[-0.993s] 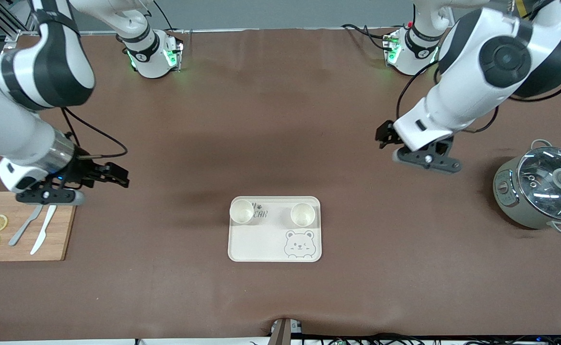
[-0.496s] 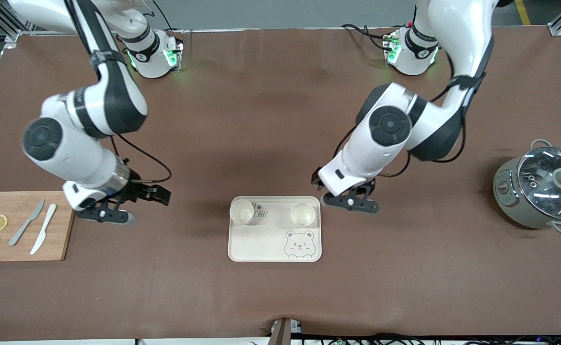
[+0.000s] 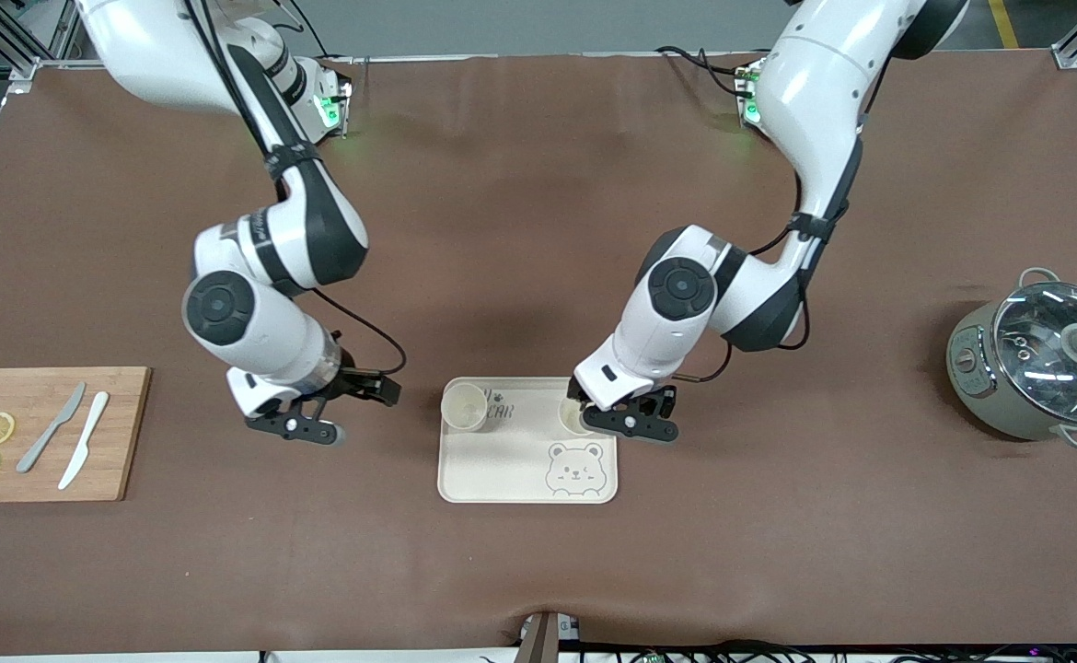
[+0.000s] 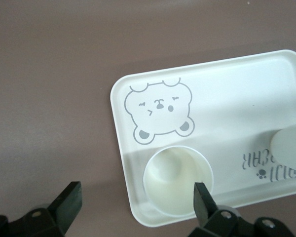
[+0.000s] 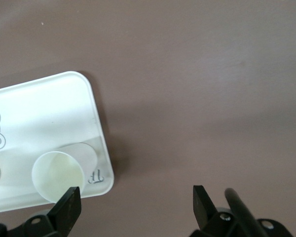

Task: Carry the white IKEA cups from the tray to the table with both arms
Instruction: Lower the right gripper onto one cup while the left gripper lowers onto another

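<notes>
Nothing moved yet — both white IKEA cups (image 3: 464, 406) stand on the tray (image 3: 502, 474), at its 11 and 1 o'clock corners. Left pincer (image 3: 617, 414) spread over one; right pincer (image 3: 322, 412) spread over the desk (image 3: 538, 230) beside the tray.

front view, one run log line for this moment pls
small cream-white tapered cups: both on cream bear-print tray | left gripper: open, over one cup | right gripper: open, over table beside tray

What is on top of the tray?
Two white cups stand on the tray, both empty inside, plus a printed bear face. The open left gripper partly covers one cup.
</notes>
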Tool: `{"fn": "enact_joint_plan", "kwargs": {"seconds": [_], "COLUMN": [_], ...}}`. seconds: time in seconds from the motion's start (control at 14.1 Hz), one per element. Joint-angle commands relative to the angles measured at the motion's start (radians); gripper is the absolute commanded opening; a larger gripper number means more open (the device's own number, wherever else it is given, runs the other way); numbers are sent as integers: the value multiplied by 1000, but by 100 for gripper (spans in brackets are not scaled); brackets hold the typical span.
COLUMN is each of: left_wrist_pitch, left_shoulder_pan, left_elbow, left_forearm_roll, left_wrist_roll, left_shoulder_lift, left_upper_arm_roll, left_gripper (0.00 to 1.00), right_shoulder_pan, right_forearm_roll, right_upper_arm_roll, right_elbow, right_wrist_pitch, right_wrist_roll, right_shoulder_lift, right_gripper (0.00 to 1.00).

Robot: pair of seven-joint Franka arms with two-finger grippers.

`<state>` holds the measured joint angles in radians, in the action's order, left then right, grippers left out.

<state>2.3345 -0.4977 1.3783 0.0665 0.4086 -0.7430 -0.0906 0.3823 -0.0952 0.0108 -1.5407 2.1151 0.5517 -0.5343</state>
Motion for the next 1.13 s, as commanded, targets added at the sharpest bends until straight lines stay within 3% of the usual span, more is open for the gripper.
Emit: {"fn": "enact_joint_plan", "kwargs": {"seconds": [0.0, 0.64, 0.71, 0.78, 1.06], "left_wrist_pitch": [14, 121, 123, 120, 121], "left_shoulder_pan": [-9, -5, -8, -5, -12], "left_elbow": [-36, -28, -28, -27, -27], "left_forearm_roll": [19, 13, 1, -13, -14], "left_wrist_roll": [-7, 2, 22, 95, 125], "left_shoulder_lift": [-47, -122, -122, -118, -125], "left_upper_arm_roll": [25, 25, 22, 25, 25], "left_gripper": [100, 100, 84, 1, 0], "right_shoulder_pan": [39, 79, 81, 90, 101], "right_forearm_roll": [-9, -14, -21, -37, -52], "right_upper_arm_roll": [8, 6, 6, 6, 6], "right_elbow": [40, 65, 70, 74, 82], "right_wrist_pitch": [32, 134, 134, 134, 134], "right_wrist_roll": [47, 53, 53, 53, 54], "right_shoulder_lift": [-68, -187, -194, -199, -211], "right_gripper": [100, 100, 100, 100, 100]}}
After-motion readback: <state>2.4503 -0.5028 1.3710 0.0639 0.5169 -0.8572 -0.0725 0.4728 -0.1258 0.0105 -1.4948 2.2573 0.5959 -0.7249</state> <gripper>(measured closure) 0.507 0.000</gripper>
